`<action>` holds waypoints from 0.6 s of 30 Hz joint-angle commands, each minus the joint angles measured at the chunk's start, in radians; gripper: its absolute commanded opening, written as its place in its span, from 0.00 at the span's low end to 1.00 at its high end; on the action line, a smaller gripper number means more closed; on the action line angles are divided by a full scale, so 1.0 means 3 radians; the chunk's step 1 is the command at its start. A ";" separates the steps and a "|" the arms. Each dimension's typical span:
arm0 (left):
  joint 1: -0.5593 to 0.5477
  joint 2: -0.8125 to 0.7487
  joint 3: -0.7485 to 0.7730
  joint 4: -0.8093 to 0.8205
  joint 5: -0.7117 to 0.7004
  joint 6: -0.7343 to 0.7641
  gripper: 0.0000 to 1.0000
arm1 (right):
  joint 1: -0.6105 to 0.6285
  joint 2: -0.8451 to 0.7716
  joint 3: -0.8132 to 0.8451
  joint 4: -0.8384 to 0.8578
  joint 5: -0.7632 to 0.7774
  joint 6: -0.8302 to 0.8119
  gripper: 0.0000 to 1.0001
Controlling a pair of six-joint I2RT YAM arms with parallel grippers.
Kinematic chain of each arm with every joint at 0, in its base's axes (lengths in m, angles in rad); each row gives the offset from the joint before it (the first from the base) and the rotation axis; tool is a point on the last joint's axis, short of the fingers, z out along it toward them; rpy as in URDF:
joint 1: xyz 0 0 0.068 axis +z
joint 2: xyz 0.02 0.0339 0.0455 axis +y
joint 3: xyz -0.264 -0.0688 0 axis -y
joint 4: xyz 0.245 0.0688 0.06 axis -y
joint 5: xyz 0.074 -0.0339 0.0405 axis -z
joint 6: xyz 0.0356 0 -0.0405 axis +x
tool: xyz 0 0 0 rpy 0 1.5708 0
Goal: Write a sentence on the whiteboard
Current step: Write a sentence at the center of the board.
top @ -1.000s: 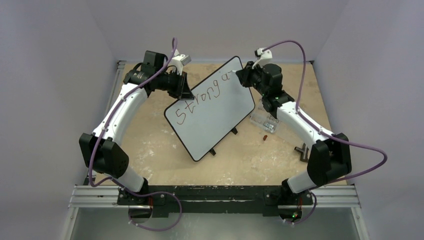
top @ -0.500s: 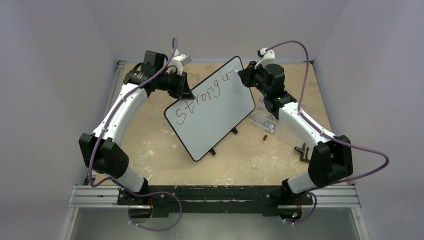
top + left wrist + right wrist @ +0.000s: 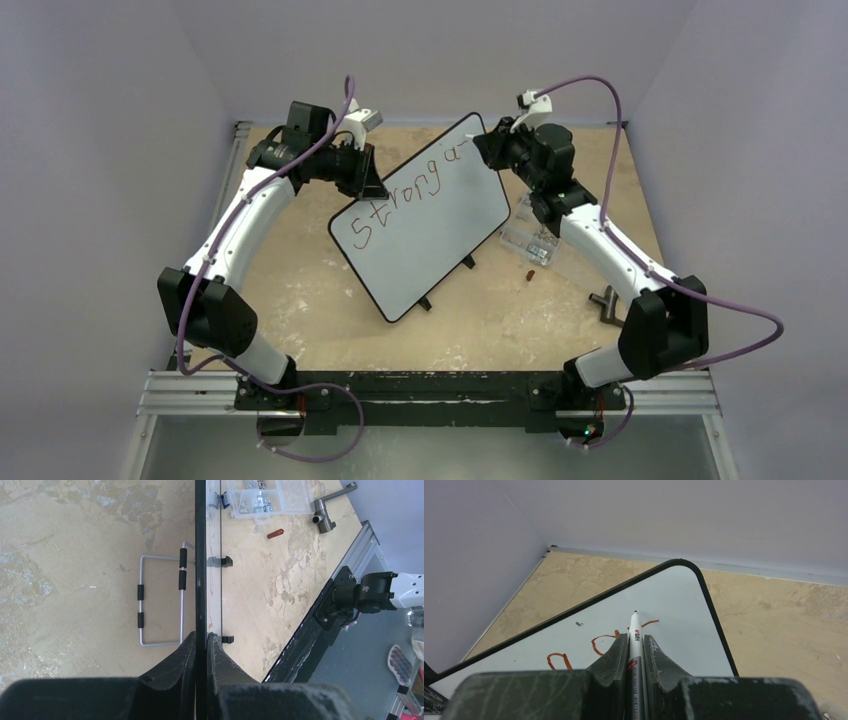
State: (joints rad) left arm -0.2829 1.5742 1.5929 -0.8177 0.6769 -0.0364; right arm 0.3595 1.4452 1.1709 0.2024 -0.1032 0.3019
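Top external view, from the left: the left gripper is clamped on the upper-left edge of the whiteboard. The left wrist view confirms this, with both black fingers pinched tight on the thin black rim. The board stands tilted at the middle of the frame on a mottled, sandy tabletop. A bent wire stand with black foam sleeves props it up. Its face is glossy white with rounded corners.

The sentence slants up towards the board's top corner in reddish-brown strokes. It reads "Strong a" followed by a short dash, and no stroke has been added over the last second.

The change is to its right. The right gripper and its wrist have risen slightly at that top corner. Its jaws are narrow, closed on a slim red-and-white marker pen. The dark tip sits just above the last red stroke, though contact with the surface cannot be told. It looks as if the dash is done and the pen is repositioning. Little white surface remains at this corner, so the next word probably needs a new line.

Farther right lie a clear plastic box, a small reddish cap and a grey metal T-piece.
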 commanded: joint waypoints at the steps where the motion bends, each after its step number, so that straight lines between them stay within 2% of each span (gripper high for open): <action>1: -0.0003 -0.0187 0.0044 0.0245 0.0017 0.0208 0.00 | -0.0002 0.0080 0.0225 0.0113 -0.0125 0.0051 0.00; 11: -0.0003 -0.0189 0.0045 0.0246 0.0014 0.0207 0.00 | -0.0005 0.0227 0.0333 0.0123 -0.0132 0.0070 0.00; 18: -0.0004 -0.0180 0.0049 0.0246 0.0018 0.0208 0.00 | -0.0003 0.0245 0.0215 0.0162 -0.0137 0.0068 0.00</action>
State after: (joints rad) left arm -0.2829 1.5742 1.5921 -0.8177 0.6762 -0.0368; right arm 0.3595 1.5188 1.2232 0.2039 -0.1265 0.3145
